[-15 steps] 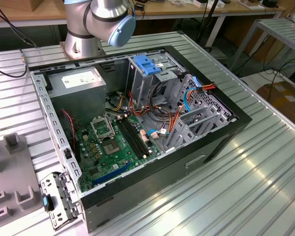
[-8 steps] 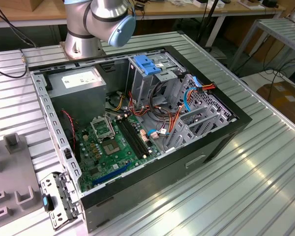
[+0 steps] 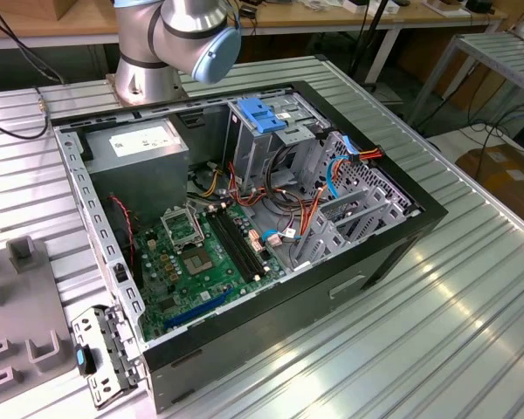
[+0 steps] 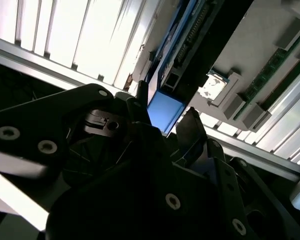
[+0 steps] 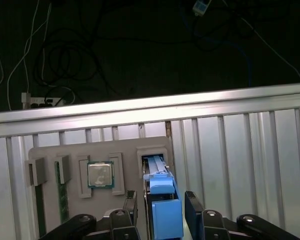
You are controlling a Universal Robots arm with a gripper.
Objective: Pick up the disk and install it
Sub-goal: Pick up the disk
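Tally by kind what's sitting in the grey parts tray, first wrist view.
Memory sticks: 2
CPU: 1
Disk: 1, standing on edge in its slot
Total: 4

An open computer case [image 3: 380, 249] is lying on its side on the ribbed metal desk [image 3: 437, 340]; inside it, a green motherboard [image 3: 188, 266] is facing up; a grey power-supply box [image 3: 144, 147] is sitting in the corner toward the exterior view's left; a light-blue bracket [image 3: 260, 113] is resting atop the metal drive cage [image 3: 275, 153]; orange and blue cables [image 3: 332, 179] are running past the cage. In the first wrist view, a grey fixture tray [image 5: 80, 150] is lying on the desk; it is carrying a processor chip [image 5: 100, 175] and green memory modules [image 5: 63, 197] in separate recesses.
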